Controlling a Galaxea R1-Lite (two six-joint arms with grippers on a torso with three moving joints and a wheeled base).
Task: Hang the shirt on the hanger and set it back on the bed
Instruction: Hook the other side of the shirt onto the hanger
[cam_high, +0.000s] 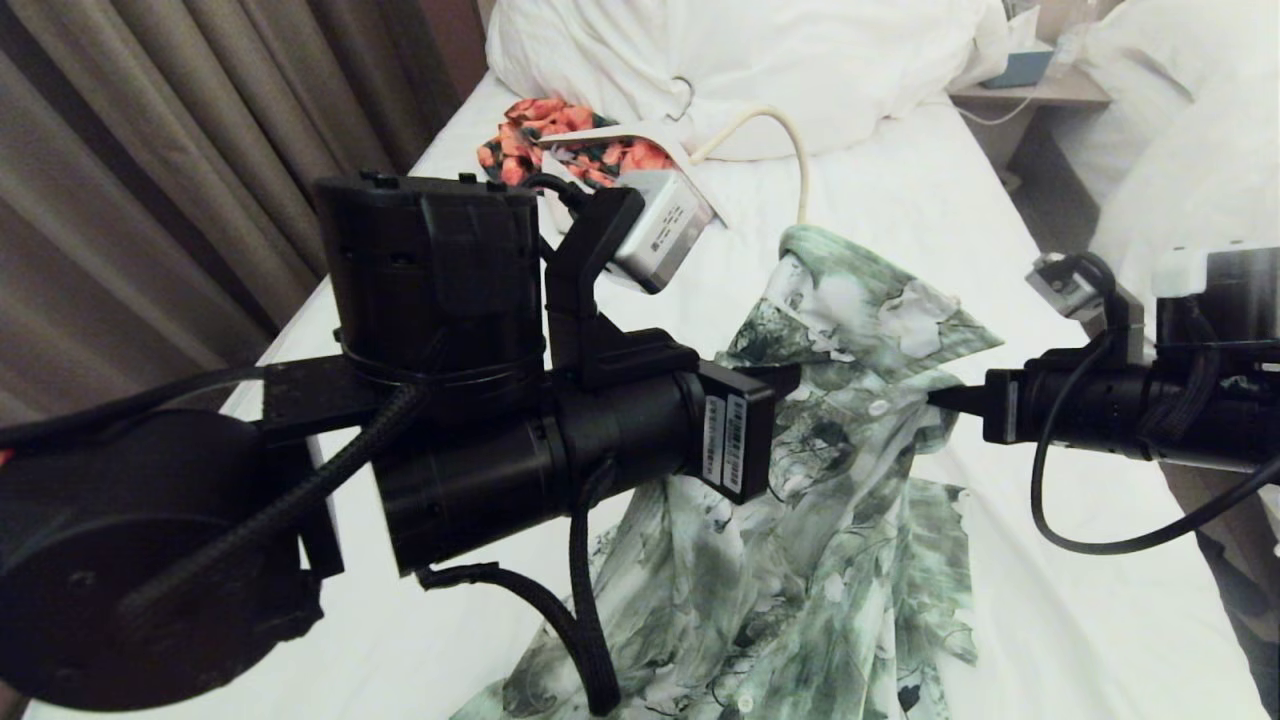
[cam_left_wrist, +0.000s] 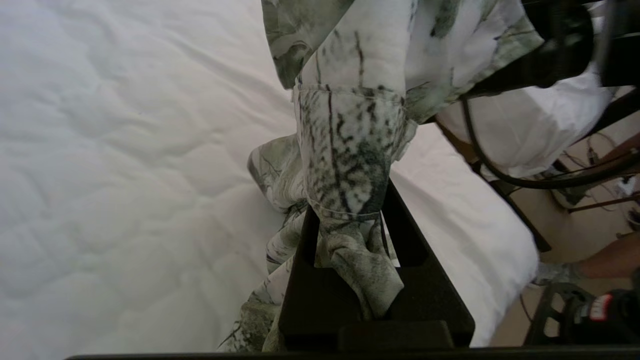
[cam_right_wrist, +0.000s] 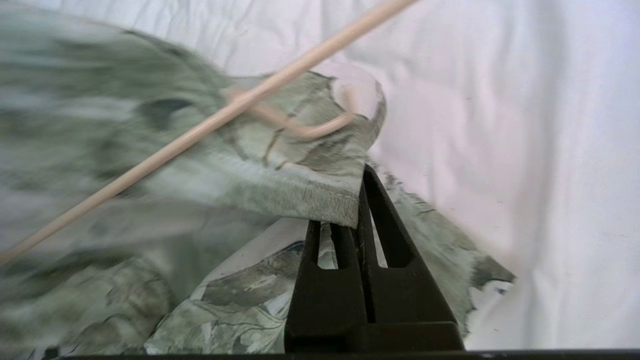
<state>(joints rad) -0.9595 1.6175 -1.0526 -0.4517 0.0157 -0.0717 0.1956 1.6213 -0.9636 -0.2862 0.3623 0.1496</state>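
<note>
The green-and-white printed shirt (cam_high: 830, 560) is lifted off the bed (cam_high: 1000, 230) and drapes down between my two grippers. My left gripper (cam_high: 790, 378) is shut on a bunched fold of the shirt (cam_left_wrist: 350, 50), and cloth fills the space between its jaws (cam_left_wrist: 347, 210). Coming in from the right, my right gripper (cam_high: 940, 398) is shut on the shirt's front edge near the collar (cam_right_wrist: 361, 192). The cream hanger (cam_high: 800, 160) pokes its curved hook up out of the collar. In the right wrist view its rod (cam_right_wrist: 200, 132) runs across the cloth (cam_right_wrist: 100, 125).
An orange-and-black floral garment (cam_high: 560, 135) and a bunched white duvet (cam_high: 750, 60) lie at the bed's head. Curtains (cam_high: 150, 200) hang on the left. A nightstand (cam_high: 1040, 85) and a second bed (cam_high: 1180, 150) stand on the right. A person's leg (cam_left_wrist: 600, 262) shows beside the bed.
</note>
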